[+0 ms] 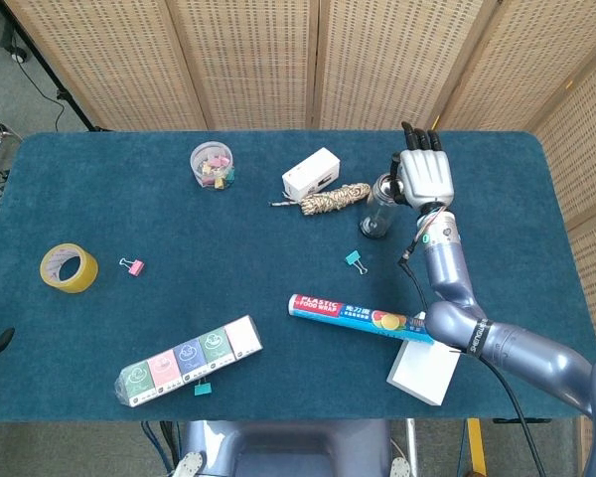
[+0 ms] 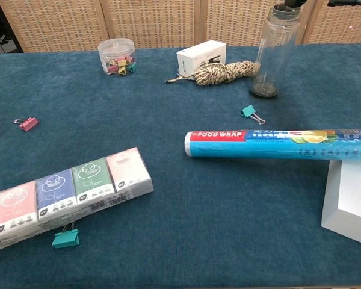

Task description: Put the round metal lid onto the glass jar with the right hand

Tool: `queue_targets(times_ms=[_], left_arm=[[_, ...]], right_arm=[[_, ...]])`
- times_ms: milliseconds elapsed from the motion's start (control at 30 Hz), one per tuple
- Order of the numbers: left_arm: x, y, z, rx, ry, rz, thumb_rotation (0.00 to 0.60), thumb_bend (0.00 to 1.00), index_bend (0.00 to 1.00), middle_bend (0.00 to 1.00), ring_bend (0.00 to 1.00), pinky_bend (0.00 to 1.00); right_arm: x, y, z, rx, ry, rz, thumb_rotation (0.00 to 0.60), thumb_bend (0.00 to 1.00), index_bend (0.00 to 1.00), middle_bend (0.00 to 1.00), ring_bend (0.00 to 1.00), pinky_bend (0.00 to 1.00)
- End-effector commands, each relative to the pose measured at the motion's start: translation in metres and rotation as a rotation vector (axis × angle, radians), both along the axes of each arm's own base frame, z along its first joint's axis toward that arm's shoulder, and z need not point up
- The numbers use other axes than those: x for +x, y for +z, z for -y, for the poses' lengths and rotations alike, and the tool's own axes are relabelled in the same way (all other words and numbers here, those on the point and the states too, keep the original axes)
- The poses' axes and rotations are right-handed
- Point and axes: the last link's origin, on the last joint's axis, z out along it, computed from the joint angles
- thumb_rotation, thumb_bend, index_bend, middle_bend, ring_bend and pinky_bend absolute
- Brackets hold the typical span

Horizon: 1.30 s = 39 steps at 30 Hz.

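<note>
The glass jar (image 1: 377, 211) stands upright at the back right of the table, right of the twine bundle; the chest view shows its clear body (image 2: 271, 54). The round metal lid (image 1: 386, 185) sits at the jar's mouth, seen as a dark rim (image 2: 287, 7) at the top edge of the chest view. My right hand (image 1: 425, 177) hovers just right of the jar top, back of the hand up. It holds the lid at its edge from the thumb side. Whether the lid rests fully on the mouth is hidden. My left hand is out of sight but for a black fingertip at the left edge.
A twine bundle (image 1: 335, 198) and a white box (image 1: 311, 172) lie left of the jar. A teal clip (image 1: 354, 259), a food wrap roll (image 1: 363, 318) and a white block (image 1: 423, 370) lie in front of it. Further left are a clip tub (image 1: 212, 165), tape (image 1: 68, 267) and a tissue pack (image 1: 188, 360).
</note>
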Motion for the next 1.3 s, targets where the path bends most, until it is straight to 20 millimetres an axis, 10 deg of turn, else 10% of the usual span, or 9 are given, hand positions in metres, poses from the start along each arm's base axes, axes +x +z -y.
queue_targets(times_ms=[33,333,733,1300], left_arm=[[0.000,0.000,0.000,0.000,0.000,0.000,0.600,0.23,0.00,0.00,0.00,0.00],[0.000,0.001,0.000,0.000,-0.002,0.004,0.600,0.24,0.00,0.00,0.00,0.00],[0.000,0.001,0.000,-0.003,-0.002,0.003,0.600,0.24,0.00,0.00,0.00,0.00],[0.001,-0.002,0.002,-0.008,-0.011,-0.004,0.600,0.24,0.00,0.00,0.00,0.00]], right_arm=[[0.000,-0.001,0.000,0.001,0.000,-0.003,0.600,0.51,0.65,0.00,0.00,0.00],[-0.003,-0.002,-0.001,0.016,-0.004,0.022,0.600,0.51,0.39,0.00,0.00,0.00],[0.000,0.005,-0.004,0.005,0.027,0.015,0.600,0.51,0.34,0.00,0.00,0.00],[-0.045,0.066,-0.060,-0.030,0.104,-0.022,0.600,0.48,0.19,0.00,0.00,0.00]])
